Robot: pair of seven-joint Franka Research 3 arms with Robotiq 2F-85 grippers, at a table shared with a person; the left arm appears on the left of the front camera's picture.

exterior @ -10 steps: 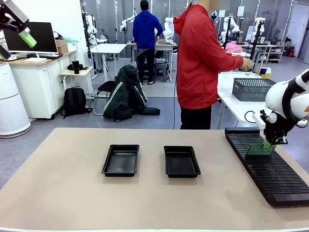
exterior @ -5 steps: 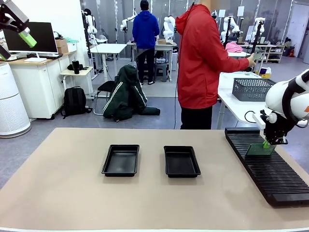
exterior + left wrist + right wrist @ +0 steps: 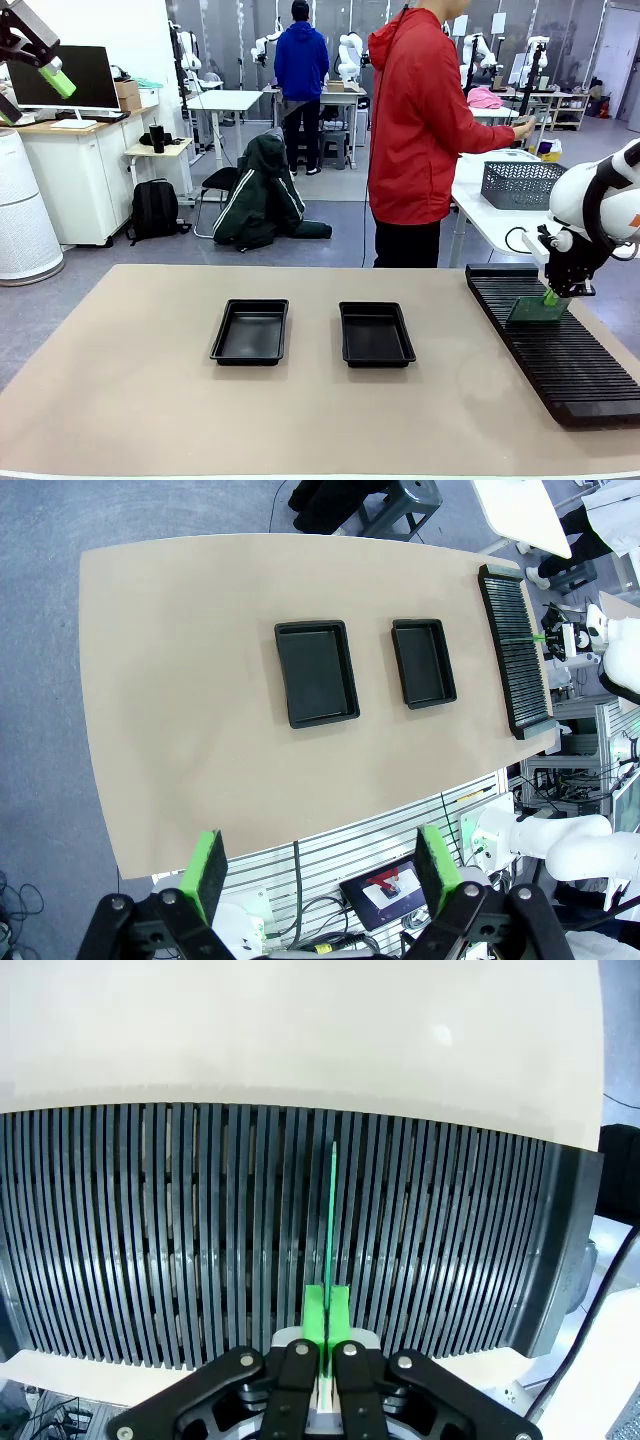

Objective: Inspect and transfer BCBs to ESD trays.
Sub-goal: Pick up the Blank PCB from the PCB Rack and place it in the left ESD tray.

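Note:
Two black ESD trays lie side by side mid-table, the left one and the right one, both bare inside. A green BCB stands on edge in the long black slotted rack at the table's right side. My right gripper is shut on the board's top edge, with the board still between the rack's ribs. High above the table's left side, my left gripper stands open with nothing between its fingers.
A person in a red jacket stands at the far side, turned toward a side table with a grey mesh basket. Bare tan tabletop surrounds the trays. The rack runs along the right edge.
The right gripper and its board have edged very slightly left. The person has turned a little and moved a hand. The left arm has held still.

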